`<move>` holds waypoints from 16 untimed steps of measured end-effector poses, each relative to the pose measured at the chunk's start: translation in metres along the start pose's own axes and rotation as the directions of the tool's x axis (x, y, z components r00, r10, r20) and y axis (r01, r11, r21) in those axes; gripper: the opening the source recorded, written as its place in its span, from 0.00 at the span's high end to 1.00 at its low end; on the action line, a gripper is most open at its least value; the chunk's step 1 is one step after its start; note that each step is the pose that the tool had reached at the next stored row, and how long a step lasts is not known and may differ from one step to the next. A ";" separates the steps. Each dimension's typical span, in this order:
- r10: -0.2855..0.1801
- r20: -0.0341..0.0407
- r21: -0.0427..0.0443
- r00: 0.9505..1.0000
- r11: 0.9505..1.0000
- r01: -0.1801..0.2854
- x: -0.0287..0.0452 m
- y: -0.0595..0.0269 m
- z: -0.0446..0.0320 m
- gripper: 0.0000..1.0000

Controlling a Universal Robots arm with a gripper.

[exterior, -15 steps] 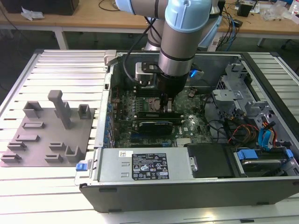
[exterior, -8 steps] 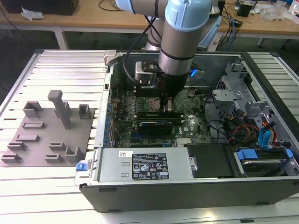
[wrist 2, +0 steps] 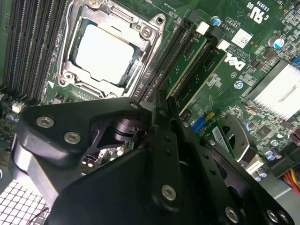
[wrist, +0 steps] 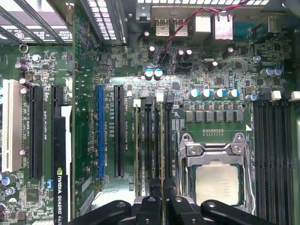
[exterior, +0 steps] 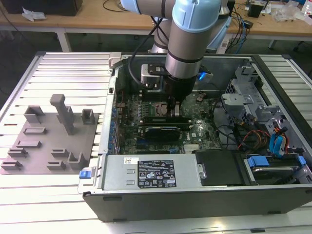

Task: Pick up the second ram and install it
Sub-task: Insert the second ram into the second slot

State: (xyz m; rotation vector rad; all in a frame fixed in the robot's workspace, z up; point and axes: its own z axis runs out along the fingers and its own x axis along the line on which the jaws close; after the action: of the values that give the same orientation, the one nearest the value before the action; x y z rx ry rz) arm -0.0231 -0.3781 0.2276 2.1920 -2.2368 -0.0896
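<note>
Gripper [wrist: 161, 206]: black fingers drawn close together, clamping the thin top edge of a memory stick; seen in both wrist views [wrist 2: 161, 112], and in the exterior view [exterior: 174, 109] low over the middle of the motherboard
Second ram [wrist: 161, 150]: green stick seen edge-on, standing upright in a black slot beside the processor socket, its middle between the fingers
Other ram stick [wrist: 137, 150]: upright, parallel, with one empty slot between the two
Processor socket [wrist: 216, 183]: metal frame around a bare silver lid; also in the second wrist view [wrist 2: 105, 51]
Graphics card [wrist: 61, 164]: black, with white lettering along its edge
Blue expansion slot [wrist: 100, 136]: between the card and the memory slots, with small white print beside it
Power supply [exterior: 146, 173]: grey box along the near wall of the open computer case [exterior: 195, 204], with a white and a black printed label
Grey fixture plate [exterior: 48, 146]: on the slatted table at the exterior view's left, well apart from the arm
</note>
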 end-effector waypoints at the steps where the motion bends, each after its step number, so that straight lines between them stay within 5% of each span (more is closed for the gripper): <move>1: 0.000 0.000 0.000 1.000 1.000 0.000 -0.0001 0.0000 -0.0008 0.89; 5: -0.001 0.000 -0.001 1.000 1.000 0.001 -0.0003 -0.0002 -0.0062 0.89; 16: 0.000 0.000 -0.003 1.000 1.000 0.000 -0.0001 -0.0015 -0.0008 0.89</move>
State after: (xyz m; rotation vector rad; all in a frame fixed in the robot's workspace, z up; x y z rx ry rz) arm -0.0216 -0.3780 0.2283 2.1906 -2.2350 -0.0932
